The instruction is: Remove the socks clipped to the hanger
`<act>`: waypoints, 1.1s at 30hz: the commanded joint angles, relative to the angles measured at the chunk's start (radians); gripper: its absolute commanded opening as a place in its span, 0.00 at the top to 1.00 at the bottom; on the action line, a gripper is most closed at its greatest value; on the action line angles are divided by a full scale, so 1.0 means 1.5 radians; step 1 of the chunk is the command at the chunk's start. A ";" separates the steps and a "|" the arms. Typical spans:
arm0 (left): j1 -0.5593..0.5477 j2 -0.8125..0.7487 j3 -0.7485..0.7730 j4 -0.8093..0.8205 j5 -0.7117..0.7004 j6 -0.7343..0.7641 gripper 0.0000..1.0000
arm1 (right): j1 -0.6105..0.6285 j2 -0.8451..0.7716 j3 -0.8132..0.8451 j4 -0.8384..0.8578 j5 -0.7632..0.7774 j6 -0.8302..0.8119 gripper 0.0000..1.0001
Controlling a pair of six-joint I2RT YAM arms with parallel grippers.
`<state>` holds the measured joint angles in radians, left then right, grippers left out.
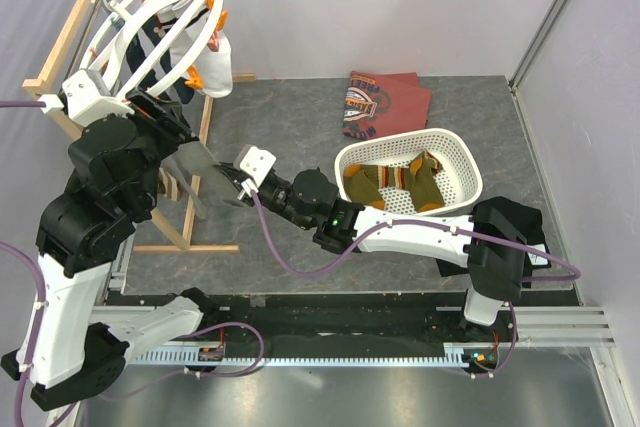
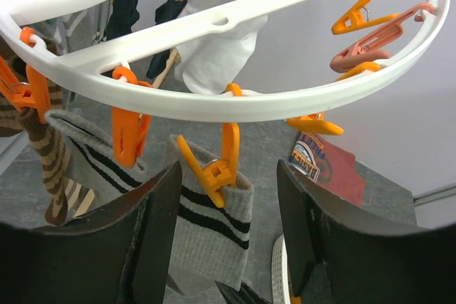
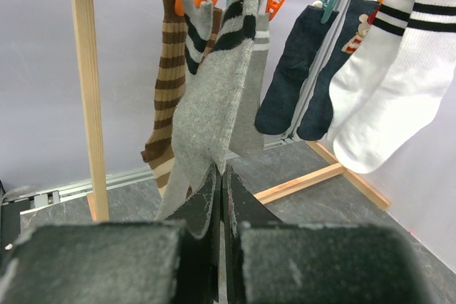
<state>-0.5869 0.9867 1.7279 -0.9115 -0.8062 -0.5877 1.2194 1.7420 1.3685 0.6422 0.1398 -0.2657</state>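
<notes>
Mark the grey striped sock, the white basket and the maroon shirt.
grey striped sock (image 3: 214, 97): right wrist view, the plain grey middle below its stripes.
white basket (image 1: 462, 160): top external view, its right-hand mesh wall.
maroon shirt (image 1: 408, 97): top external view, the plain cloth right of the print.

Grey table (image 1: 290, 117) and what it carries.
On it: folded maroon shirt (image 1: 385, 99), white basket (image 1: 457, 151), wooden rack (image 1: 185, 247); possibly a black cloth (image 1: 512, 219) at right.
</notes>
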 commanded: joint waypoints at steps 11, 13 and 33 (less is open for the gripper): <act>-0.002 0.025 0.031 -0.007 -0.058 -0.009 0.38 | 0.008 -0.035 0.001 0.017 -0.001 -0.022 1.00; -0.003 0.027 0.031 -0.011 -0.063 -0.013 0.39 | 0.010 -0.036 -0.001 0.017 -0.001 -0.024 1.00; -0.003 0.046 0.046 -0.021 -0.086 -0.017 0.86 | 0.012 -0.052 -0.027 0.027 0.005 -0.036 1.00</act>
<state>-0.5869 1.0492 1.7611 -0.9478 -0.8909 -0.5880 1.2316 1.7073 1.3384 0.6430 0.1406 -0.3099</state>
